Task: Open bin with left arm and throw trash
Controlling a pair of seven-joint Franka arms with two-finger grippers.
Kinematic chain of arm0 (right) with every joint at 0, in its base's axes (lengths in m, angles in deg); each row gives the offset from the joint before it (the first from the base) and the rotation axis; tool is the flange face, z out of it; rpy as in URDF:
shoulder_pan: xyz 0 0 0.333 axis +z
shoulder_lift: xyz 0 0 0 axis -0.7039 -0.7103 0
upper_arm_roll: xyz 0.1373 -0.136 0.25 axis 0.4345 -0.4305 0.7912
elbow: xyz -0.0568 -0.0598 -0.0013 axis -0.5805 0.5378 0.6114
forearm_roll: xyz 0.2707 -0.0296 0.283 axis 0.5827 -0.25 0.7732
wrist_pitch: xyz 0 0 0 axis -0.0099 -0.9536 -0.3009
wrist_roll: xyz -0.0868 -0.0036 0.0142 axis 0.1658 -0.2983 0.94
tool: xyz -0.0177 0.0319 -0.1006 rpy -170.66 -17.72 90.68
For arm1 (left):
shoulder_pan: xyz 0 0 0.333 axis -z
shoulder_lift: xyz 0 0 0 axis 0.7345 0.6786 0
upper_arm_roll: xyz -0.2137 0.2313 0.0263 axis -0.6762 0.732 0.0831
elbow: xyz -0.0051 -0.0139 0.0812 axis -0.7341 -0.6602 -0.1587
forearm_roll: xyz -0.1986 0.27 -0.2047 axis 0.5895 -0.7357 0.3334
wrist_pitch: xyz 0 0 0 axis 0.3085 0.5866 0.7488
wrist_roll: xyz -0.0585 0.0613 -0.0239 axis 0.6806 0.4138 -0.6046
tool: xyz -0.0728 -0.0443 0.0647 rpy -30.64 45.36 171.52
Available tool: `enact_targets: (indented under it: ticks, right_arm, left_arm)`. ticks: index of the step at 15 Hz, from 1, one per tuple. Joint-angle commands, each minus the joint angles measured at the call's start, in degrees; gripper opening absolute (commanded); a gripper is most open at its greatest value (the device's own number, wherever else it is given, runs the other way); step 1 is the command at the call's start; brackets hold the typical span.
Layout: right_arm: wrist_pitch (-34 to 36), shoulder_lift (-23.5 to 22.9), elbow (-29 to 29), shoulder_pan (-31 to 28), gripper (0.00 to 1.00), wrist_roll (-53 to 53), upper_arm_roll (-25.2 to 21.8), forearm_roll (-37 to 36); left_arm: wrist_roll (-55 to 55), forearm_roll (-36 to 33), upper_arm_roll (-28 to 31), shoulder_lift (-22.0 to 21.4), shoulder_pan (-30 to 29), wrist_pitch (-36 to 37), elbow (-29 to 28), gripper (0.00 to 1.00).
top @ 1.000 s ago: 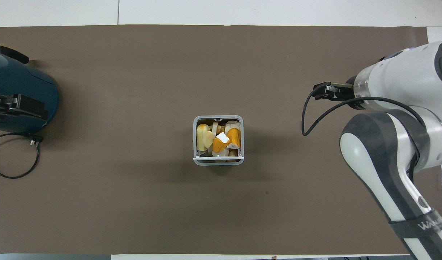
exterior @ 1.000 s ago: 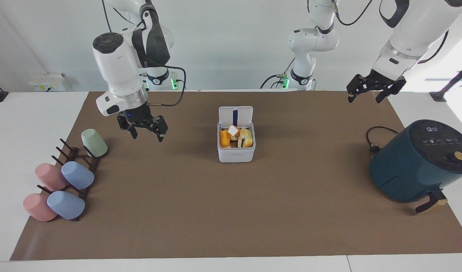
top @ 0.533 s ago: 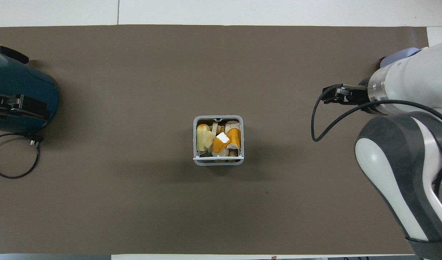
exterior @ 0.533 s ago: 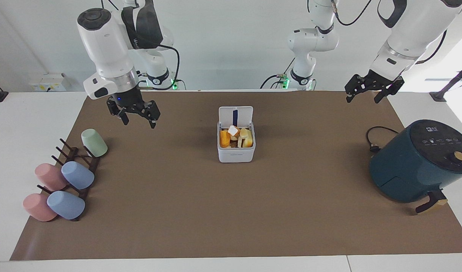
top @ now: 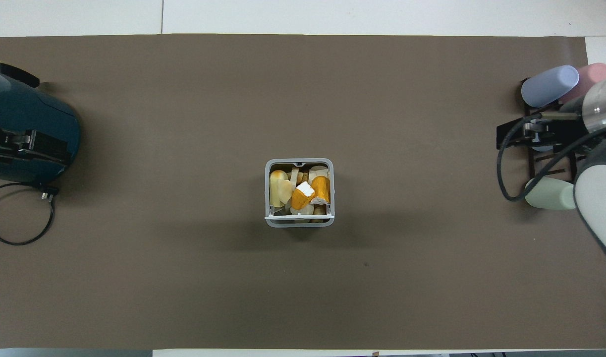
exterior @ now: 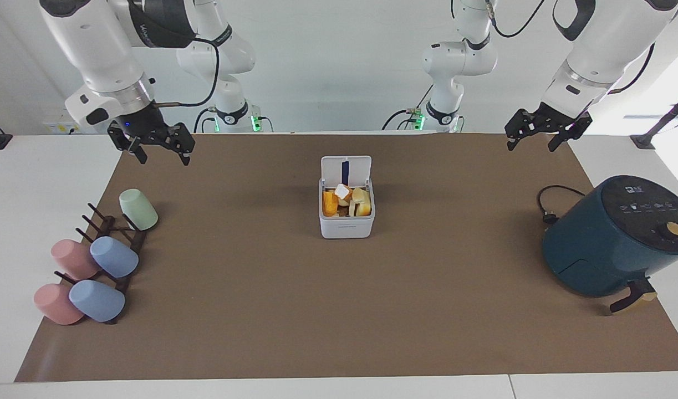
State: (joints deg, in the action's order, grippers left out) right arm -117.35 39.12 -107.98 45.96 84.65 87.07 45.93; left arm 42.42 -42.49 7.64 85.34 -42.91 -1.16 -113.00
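Note:
The small white bin (exterior: 346,224) stands at the middle of the brown mat, its lid (exterior: 346,169) open and upright on the side nearer to the robots. The trash (exterior: 347,203), orange and pale yellow chunks, fills the bin; it also shows from above (top: 303,193) inside the bin's rim (top: 300,221). My left gripper (exterior: 541,137) is open and empty, raised over the mat's corner at the left arm's end. My right gripper (exterior: 150,147) is open and empty, raised over the mat's edge at the right arm's end.
A dark teal air fryer (exterior: 616,238) with a black cord (exterior: 549,205) stands at the left arm's end. A dark rack (exterior: 117,235) with several pastel cups lies at the right arm's end; the right arm (top: 600,99) partly covers it from above.
My right gripper has risen and drawn back to the mat's edge at its own end. My left gripper has barely shifted. The bin and trash have not moved.

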Motion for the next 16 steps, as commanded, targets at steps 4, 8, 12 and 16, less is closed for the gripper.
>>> enact_targets:
  ticks: [4,8,12,16]
  right_arm:
    - [4.5,1.8,-1.3,0.3,1.00,0.5,-0.4,-1.0]
    - [4.2,1.5,-0.3,0.3,1.00,0.3,0.7,-2.4]
    - [4.3,1.5,-0.4,-0.1,1.00,0.2,1.2,-1.4]
    - [3.9,1.4,-0.1,-0.2,1.00,0.2,1.1,-1.4]
  left_arm:
    - [0.6,-1.5,0.6,-1.7,1.1,-1.1,-2.1,1.00]
    - [0.6,-1.5,0.6,-1.7,1.1,-1.1,-2.1,1.00]
    - [0.6,-1.5,0.6,-1.7,1.1,-1.1,-2.1,1.00]
    - [0.5,-1.5,0.6,-1.7,1.1,-1.0,-2.1,1.00]
